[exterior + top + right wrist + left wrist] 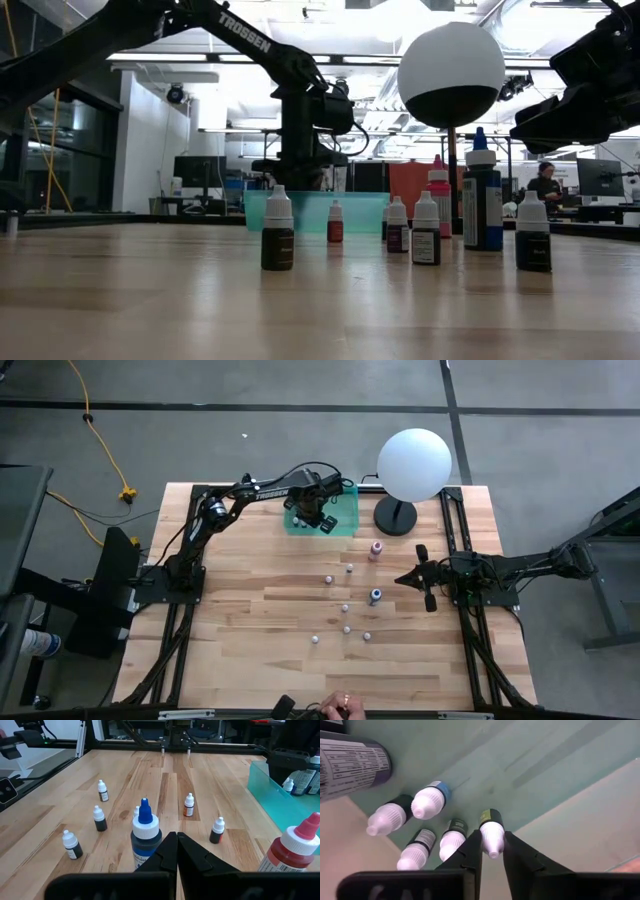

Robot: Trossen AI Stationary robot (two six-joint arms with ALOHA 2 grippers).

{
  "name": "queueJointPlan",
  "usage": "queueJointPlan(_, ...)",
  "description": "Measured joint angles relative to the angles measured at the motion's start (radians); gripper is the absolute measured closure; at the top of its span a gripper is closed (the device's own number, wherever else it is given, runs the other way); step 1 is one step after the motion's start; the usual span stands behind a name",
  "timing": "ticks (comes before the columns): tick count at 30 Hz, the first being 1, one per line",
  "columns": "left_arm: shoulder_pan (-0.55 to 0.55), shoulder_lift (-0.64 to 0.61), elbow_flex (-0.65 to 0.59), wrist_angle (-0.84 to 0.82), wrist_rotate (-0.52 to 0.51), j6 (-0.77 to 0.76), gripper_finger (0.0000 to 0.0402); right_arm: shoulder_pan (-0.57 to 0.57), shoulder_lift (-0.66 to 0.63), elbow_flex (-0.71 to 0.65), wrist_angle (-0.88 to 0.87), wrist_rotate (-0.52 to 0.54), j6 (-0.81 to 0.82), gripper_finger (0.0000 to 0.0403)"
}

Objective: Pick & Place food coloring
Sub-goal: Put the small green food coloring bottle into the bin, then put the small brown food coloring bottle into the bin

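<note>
The food coloring is a set of tiny white-capped bottles. Several stand upright on their bases on the wood table (345, 608) (100, 818), with a larger blue one (375, 596) (145, 836) and a pink one (375, 549) (295, 851). Several more stand in the teal tray (346, 525) (427, 802). My left gripper (322, 515) (493, 852) is over the tray, shut on one small bottle (490, 822). My right gripper (410, 578) (176, 842) hovers shut near the table's right side, just behind the blue bottle. My left gripper pinches the small bottle by its white cap (493, 836) between the two fingers (470, 852). It comes from above, pointing down into the tray. The bottle stays upright in line with the fingers. I cannot tell whether its base rests on the tray floor.
A big white globe lamp (414, 463) (451, 75) stands on a black base (396, 518) right of the tray. A larger labelled bottle (350, 762) sits in the tray beside the small ones. A person's hand (343, 705) shows at the near edge. Bare wood lies on the table's left half.
</note>
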State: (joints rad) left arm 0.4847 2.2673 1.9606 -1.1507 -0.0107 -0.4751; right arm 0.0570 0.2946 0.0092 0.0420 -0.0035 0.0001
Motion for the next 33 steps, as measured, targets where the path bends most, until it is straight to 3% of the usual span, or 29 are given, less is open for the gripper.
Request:
queueJointPlan(7,0.000,-0.001,0.000,0.001,-0.013,0.000,0.0260,0.000,0.000,0.000,0.000,0.000,0.000,0.0402)
queueJointPlan(13,0.000,-0.001,0.000,0.023,-0.013,0.021,0.0218,0.000,0.000,0.000,0.000,0.000,0.000,0.0402)
queueJointPlan(27,0.000,-0.002,0.092,0.022,-0.013,0.026,0.0211,0.000,0.000,0.000,0.000,0.000,0.000,0.0402)
queueJointPlan(33,0.000,-0.002,0.222,-0.049,-0.005,0.033,0.0211,0.000,0.000,0.000,0.000,0.000,0.000,0.0402)
